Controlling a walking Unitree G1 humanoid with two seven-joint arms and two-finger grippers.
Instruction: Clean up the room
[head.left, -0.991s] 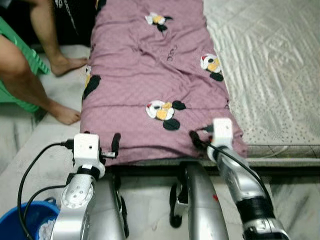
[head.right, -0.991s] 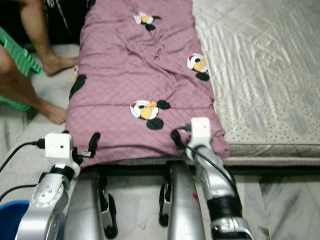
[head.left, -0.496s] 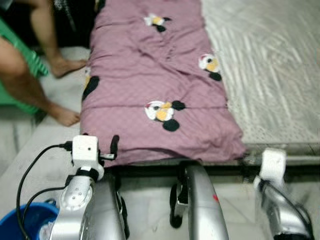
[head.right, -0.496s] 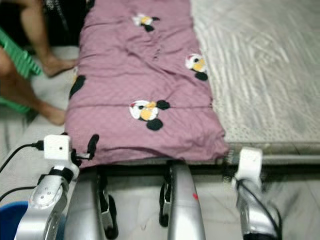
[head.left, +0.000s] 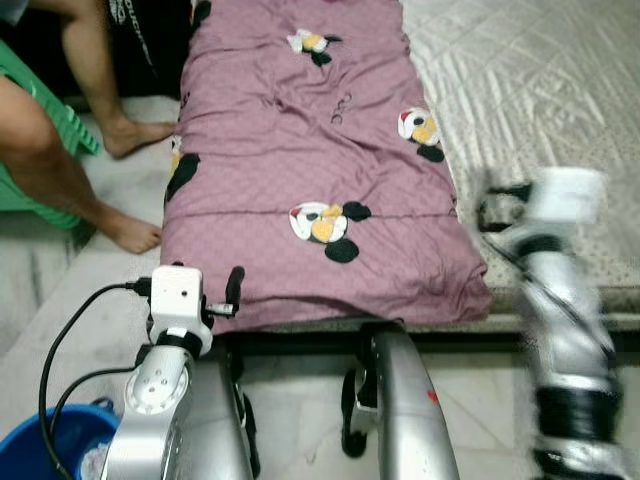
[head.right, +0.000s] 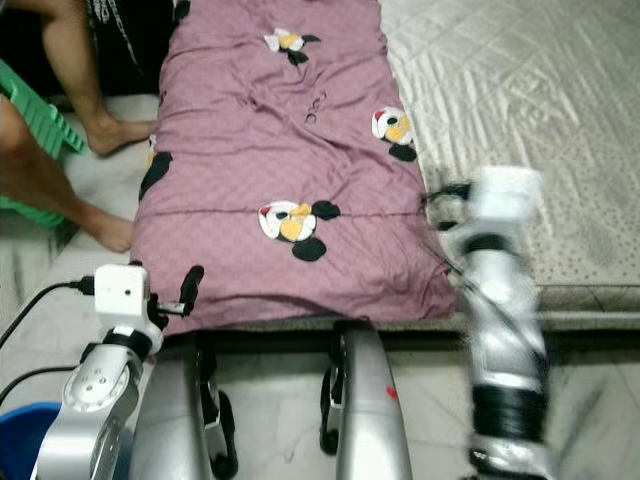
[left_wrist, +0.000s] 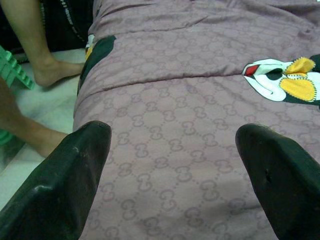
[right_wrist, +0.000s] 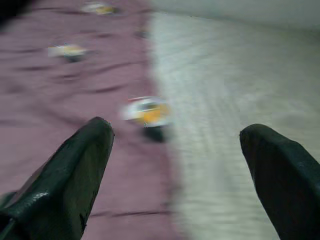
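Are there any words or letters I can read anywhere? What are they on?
No words here can be read for sure.
Pink blanket: a small dark mark near its middle, too small to read.
Pink blanket, left wrist view: a repeating pattern of linked letter Gs, a design and not words.
Dark bag-like thing behind the legs of the person at the top left: white marks, too blurred to read.

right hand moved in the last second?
Yes. The right hand was at the near edge of the purple quilt, dropped below it, and now sits raised and blurred beside the quilt's right edge, over the grey mattress, fingers open.
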